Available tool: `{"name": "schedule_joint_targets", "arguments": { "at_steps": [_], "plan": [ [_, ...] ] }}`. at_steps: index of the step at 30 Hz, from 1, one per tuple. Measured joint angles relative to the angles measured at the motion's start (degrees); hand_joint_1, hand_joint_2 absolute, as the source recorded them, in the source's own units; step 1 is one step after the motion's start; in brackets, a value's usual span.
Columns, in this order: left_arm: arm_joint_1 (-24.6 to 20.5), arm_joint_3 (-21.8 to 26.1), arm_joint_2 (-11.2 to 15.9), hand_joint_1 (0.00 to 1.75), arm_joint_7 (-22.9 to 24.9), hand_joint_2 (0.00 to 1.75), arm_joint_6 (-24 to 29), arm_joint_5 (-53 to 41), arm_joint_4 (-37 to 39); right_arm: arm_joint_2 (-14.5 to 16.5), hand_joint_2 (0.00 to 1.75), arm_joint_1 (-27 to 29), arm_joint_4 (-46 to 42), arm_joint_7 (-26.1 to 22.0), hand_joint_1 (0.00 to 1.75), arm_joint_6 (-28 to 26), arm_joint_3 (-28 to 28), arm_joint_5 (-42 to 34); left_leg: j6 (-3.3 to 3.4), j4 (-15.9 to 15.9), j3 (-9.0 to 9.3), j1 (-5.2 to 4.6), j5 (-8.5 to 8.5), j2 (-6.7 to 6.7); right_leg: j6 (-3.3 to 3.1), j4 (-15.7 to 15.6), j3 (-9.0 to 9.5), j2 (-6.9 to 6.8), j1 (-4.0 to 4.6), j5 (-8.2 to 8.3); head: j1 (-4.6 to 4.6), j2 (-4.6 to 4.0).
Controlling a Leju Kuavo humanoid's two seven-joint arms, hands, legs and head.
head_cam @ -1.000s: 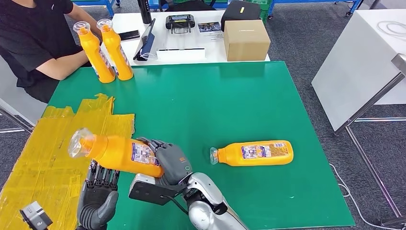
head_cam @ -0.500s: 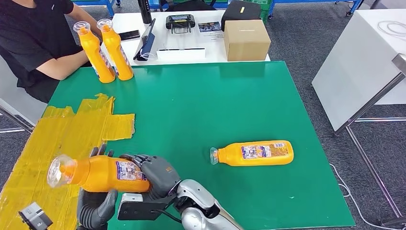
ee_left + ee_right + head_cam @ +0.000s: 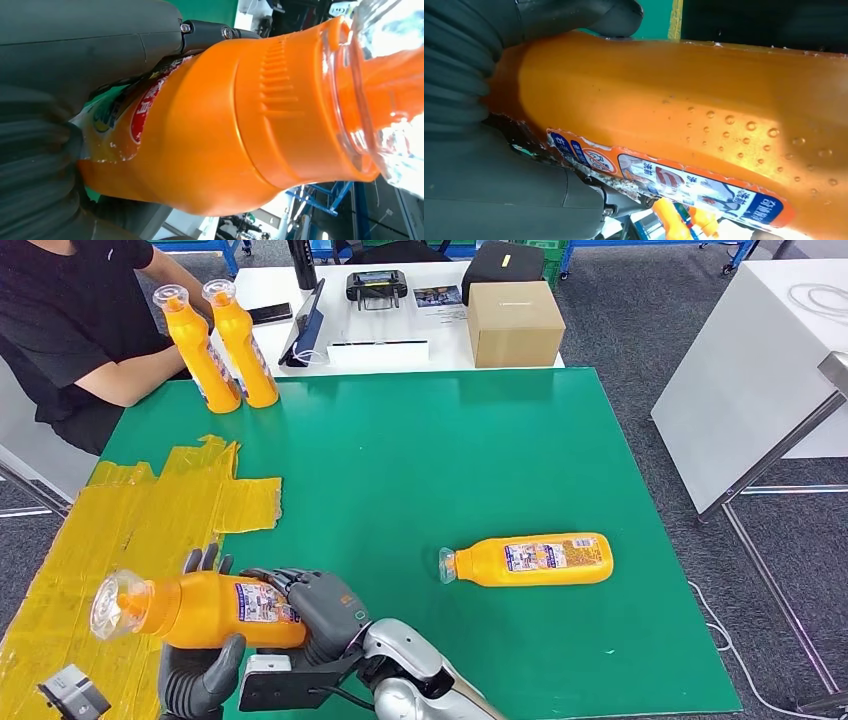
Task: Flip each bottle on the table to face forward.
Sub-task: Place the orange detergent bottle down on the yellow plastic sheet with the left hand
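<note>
Gripping held orange bottle [image 3: 205, 609] at its base end, right hand [image 3: 322, 610], left hand [image 3: 200, 665] cupping it from beneath, cap pointing left over yellow tape [image 3: 110, 540], second bottle [image 3: 528, 559] lying on green table [image 3: 430, 460], two upright bottles [image 3: 218, 335] standing far-left beside person [image 3: 70, 320].

Your robot's right arm [image 3: 425, 680] is glossy silver, with a black bracket and thin black cable at the wrist. Both hands, right hand [image 3: 325, 608] and left hand [image 3: 198, 670], are dark grey with ribbed covers and small silver screws.
</note>
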Motion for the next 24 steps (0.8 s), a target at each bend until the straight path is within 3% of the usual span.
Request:
{"name": "schedule_joint_targets", "arguments": {
  "at_steps": [1,20,22,24],
  "plan": [
    [0.01,-0.05,0.00,1.75,-0.12,1.75,0.31,-0.02,0.00,0.01,1.75,-0.06,0.10,-0.04,1.75,0.01,0.17,-0.10,0.00,0.00,0.00,0.00,0.00,0.00,0.00,0.00,0.00,0.00,0.00,0.00,0.01,0.00],
    [0.10,-0.27,-0.02,1.75,-2.43,1.75,3.11,-0.72,-0.10,0.01,1.75,-0.42,0.40,0.20,1.75,-1.50,1.34,0.34,0.00,0.00,0.01,0.00,0.00,0.00,0.00,0.00,0.00,0.00,0.00,0.00,0.01,0.00],
    [0.10,-0.30,-0.02,1.75,-2.48,1.75,3.15,-0.74,-0.12,0.01,1.75,-0.42,0.40,0.27,0.88,-1.75,1.34,0.54,0.00,0.00,0.01,0.00,0.00,0.00,0.00,0.00,0.00,0.00,0.00,0.00,0.01,0.00],
    [0.08,-0.32,-0.02,1.75,-2.56,1.75,3.21,-0.86,-0.13,0.01,0.87,-0.42,0.40,0.34,0.01,-1.88,1.35,0.70,0.00,0.00,0.01,0.00,0.00,0.00,0.00,0.00,-0.01,0.00,0.00,0.00,0.00,0.00]
  ]
}}
